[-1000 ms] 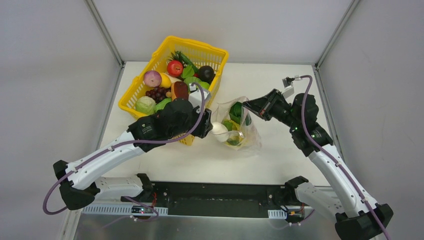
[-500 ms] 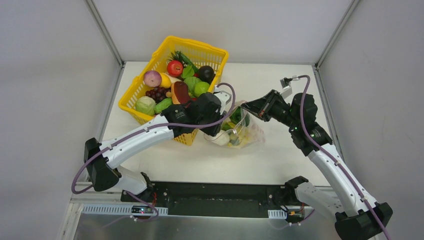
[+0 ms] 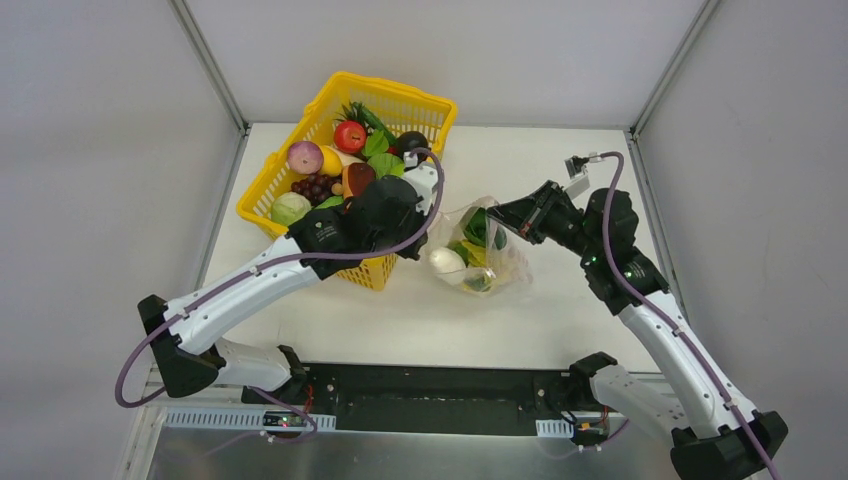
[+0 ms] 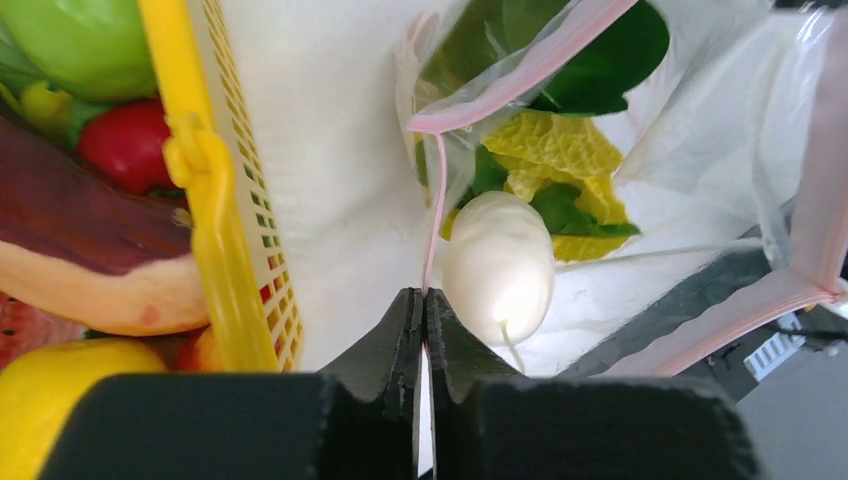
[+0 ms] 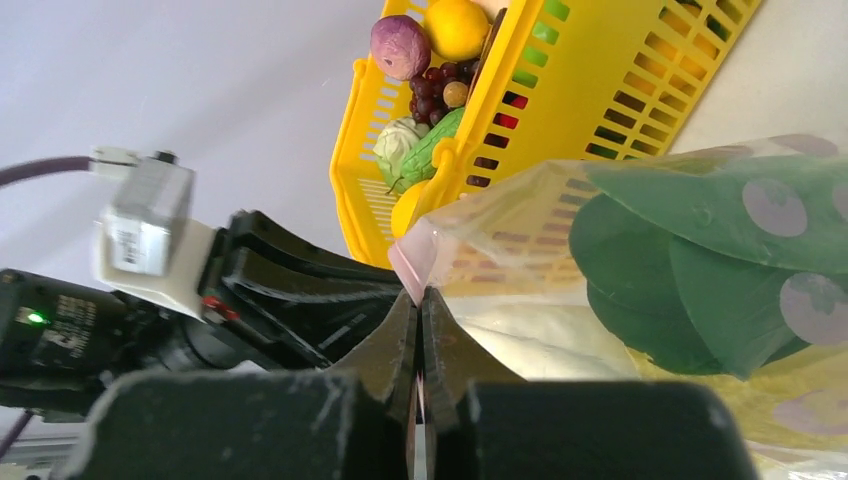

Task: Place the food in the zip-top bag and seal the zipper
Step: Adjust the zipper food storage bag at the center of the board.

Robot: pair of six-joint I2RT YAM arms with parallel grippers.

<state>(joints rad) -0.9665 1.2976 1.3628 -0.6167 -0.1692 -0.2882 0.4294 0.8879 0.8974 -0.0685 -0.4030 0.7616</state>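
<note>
The left arm [image 3: 260, 280] has been drawn back toward the basket since half a second ago, and the bag's left edge has shifted to the right. The white table [image 3: 560, 330] is seen with the yellow basket [image 3: 400, 87] standing at its far left, filled with toy produce. The right arm [image 3: 650, 320] is reached in from the right.

The zip-top bag [image 3: 505, 262] is held stretched between the two arms, just right of the basket's near corner, with its lower part resting on the table. Leafy greens [image 4: 600, 50] and a yellow cabbage [image 4: 555, 160] are seen inside it. A white radish [image 4: 498, 265] lies at the mouth against the cabbage; whether it is fully inside cannot be told.

The pink zipper [image 4: 520, 75] is parted. One end of the strip is pinched by the left gripper [image 4: 424, 300], whose fingers are pressed together on it. The opposite pink corner is clamped by the right gripper [image 5: 420, 297], likewise closed tight.
</note>
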